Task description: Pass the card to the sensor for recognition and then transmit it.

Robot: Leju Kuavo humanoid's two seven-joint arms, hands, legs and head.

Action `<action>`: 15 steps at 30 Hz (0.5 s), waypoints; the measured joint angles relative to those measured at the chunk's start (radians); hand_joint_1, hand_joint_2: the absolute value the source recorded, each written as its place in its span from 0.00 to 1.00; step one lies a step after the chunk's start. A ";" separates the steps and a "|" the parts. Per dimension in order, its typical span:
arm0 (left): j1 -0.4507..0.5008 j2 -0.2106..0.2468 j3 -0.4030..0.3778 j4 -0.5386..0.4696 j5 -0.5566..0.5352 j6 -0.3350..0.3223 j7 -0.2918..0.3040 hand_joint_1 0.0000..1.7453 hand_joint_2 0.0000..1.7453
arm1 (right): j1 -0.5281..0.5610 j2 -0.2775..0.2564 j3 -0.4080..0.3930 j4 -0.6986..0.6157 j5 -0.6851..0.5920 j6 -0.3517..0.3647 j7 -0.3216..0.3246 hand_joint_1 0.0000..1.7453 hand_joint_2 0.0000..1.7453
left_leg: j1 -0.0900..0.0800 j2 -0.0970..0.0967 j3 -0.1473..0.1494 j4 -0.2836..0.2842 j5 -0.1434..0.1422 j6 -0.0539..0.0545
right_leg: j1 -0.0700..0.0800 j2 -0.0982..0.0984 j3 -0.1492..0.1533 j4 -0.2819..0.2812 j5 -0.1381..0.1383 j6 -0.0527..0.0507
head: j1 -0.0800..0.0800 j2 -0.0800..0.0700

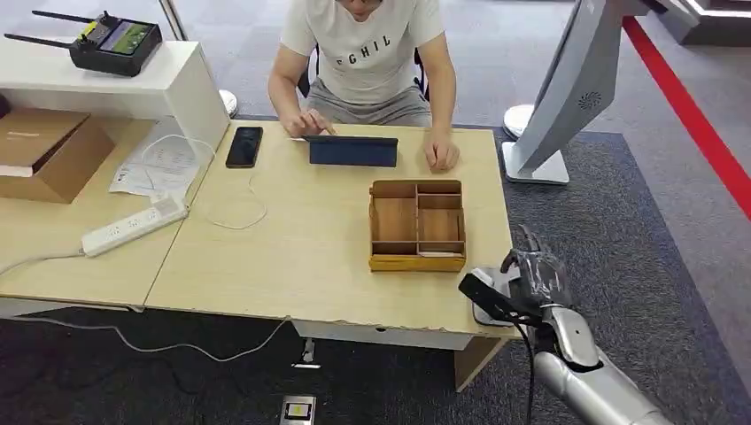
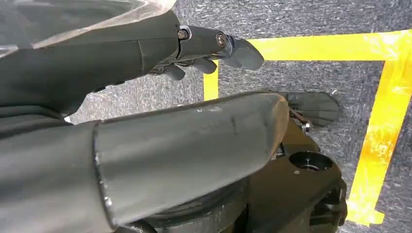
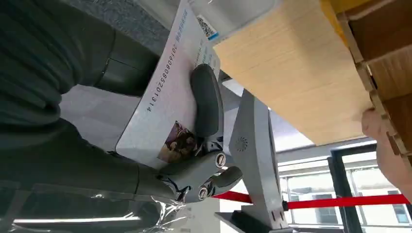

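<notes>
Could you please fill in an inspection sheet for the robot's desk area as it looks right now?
Surface: light wood desk, mostly bare at the front.
Job's things: card held over the sensor at the desk's corner.
Clutter: wooden organiser, phone, tablet, cardboard box.
Hands: right hand grips the card; left hand hangs over the floor, holding nothing.
Cables: power strip, white cord.
Surroundings: seated person, grey stand.

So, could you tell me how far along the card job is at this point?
Done: the right hand already holds the card, a finger pressed across its face. In hand: it is at the table's near right corner, over a small grey device, likely the sensor. Left: confirming recognition, then passing the card on.
</notes>
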 joint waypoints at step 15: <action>0.001 0.000 0.000 0.000 0.015 0.008 0.007 0.00 0.00 | -0.007 0.037 0.012 0.100 -0.029 -0.006 -0.037 1.00 1.00 | 0.000 0.000 0.000 0.000 0.000 0.000 | 0.000 0.000 0.000 0.000 0.000 0.000 | 0.000 0.000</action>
